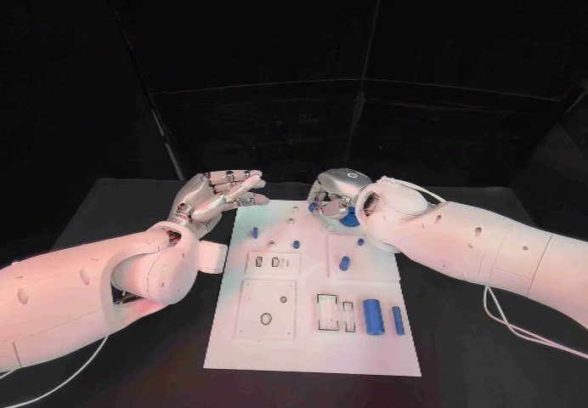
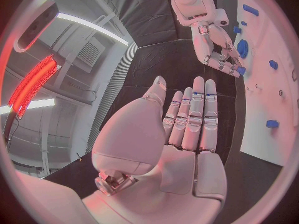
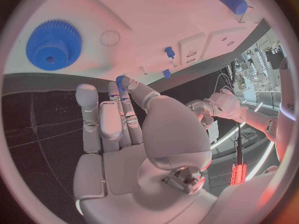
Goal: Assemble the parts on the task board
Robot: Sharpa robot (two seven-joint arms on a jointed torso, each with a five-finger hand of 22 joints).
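Lying nearest on the task board [image 1: 245, 344], two blue cylinders [image 1: 372, 316] sit beside empty slots, unplaced. Farther up, small blue pegs [image 1: 344, 263] stand scattered over the board. At the far edge, the right hand [image 1: 340, 194] hangs near a blue gear [image 3: 54, 43], its fingers [image 3: 126, 87] pinching a small blue part [image 3: 119, 78] at the tips. The left hand [image 1: 216, 196] hovers over the tabletop [image 1: 122, 204] just beside the board, fingers straight, together and holding nothing. The pinch looks shallow: a tilt during placement could likely drop the piece or jam it askew.
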